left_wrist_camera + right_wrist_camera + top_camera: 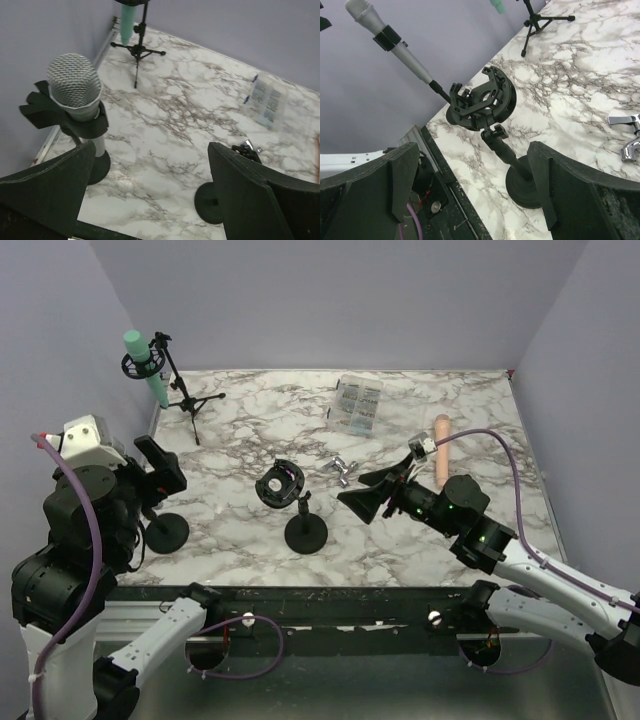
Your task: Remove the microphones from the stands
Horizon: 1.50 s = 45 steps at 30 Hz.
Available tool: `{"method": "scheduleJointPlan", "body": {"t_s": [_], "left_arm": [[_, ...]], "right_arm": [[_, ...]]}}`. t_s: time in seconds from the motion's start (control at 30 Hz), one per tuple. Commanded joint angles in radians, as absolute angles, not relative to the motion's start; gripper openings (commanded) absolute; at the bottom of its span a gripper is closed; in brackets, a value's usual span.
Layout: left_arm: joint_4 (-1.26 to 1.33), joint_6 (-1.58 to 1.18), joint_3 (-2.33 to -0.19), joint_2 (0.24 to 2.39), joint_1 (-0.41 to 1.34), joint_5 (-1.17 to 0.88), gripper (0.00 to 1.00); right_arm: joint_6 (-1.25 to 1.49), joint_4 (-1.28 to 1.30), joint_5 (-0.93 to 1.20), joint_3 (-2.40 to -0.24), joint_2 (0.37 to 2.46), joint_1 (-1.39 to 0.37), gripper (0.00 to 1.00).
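Note:
A silver mesh-headed microphone (pixel 75 90) stands tilted in a black clip on a round-based stand (pixel 98 167), (pixel 165 532). It also shows in the right wrist view (pixel 385 37). My left gripper (pixel 150 200), (pixel 160 478) is open and empty. It hangs just right of and above the microphone and hides it in the top view. A green microphone (pixel 145 365) sits in a shock mount on a tripod stand (pixel 190 405) at the far left. My right gripper (pixel 470 195), (pixel 365 492) is open and empty, facing an empty shock mount (pixel 482 100) on a second round stand (pixel 305 533).
A beige microphone (pixel 441 450) lies on the marble table at the right. A clear plastic box (pixel 355 402) lies at the back. A small metal fitting (pixel 342 470) lies near the middle. Walls stand close on the left, back and right.

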State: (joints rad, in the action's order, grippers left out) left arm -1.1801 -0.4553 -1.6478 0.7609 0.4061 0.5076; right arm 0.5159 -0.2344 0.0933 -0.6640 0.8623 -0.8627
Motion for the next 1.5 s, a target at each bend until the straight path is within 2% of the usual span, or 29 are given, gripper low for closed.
{"method": "scheduleJointPlan", "body": {"t_s": [0.0,0.13,0.27,0.5,0.8,0.93,1.17,1.27,1.47], "left_arm": [[-1.2,-0.412,-1.615,0.742,0.408,0.781,0.99],[-1.198,-0.427,-1.582,0.769,0.404,0.92,0.98],[-1.12,-0.376,-1.533,0.803,0.37,0.922,0.99],[-0.881,-0.263,-1.375,0.805,0.139,0.815,0.98],[-0.742,-0.195,-1.286,0.818,0.114,0.809,0.86],[-0.678,-0.158,-1.231,0.811,0.102,0.835,0.85],[-0.616,-0.143,-1.192,0.803,0.092,0.839,0.68],[-0.612,-0.138,-1.197,0.81,0.092,0.835,0.55],[-0.61,-0.138,-1.207,0.814,0.092,0.803,0.41]], "right_arm": [[0.509,-0.218,0.058,-0.643,0.825,-0.865,1.0],[0.503,-0.199,0.025,-0.639,0.813,-0.866,1.0],[0.504,-0.198,0.006,-0.628,0.811,-0.865,1.0],[0.511,-0.193,0.005,-0.628,0.825,-0.866,1.0],[0.52,-0.201,-0.019,-0.635,0.878,-0.865,1.0],[0.528,-0.209,-0.013,-0.64,0.902,-0.866,1.0],[0.531,-0.214,-0.006,-0.65,0.935,-0.866,1.0],[0.531,-0.211,-0.007,-0.656,0.944,-0.866,1.0],[0.531,-0.208,-0.015,-0.663,0.958,-0.865,1.0]]}}
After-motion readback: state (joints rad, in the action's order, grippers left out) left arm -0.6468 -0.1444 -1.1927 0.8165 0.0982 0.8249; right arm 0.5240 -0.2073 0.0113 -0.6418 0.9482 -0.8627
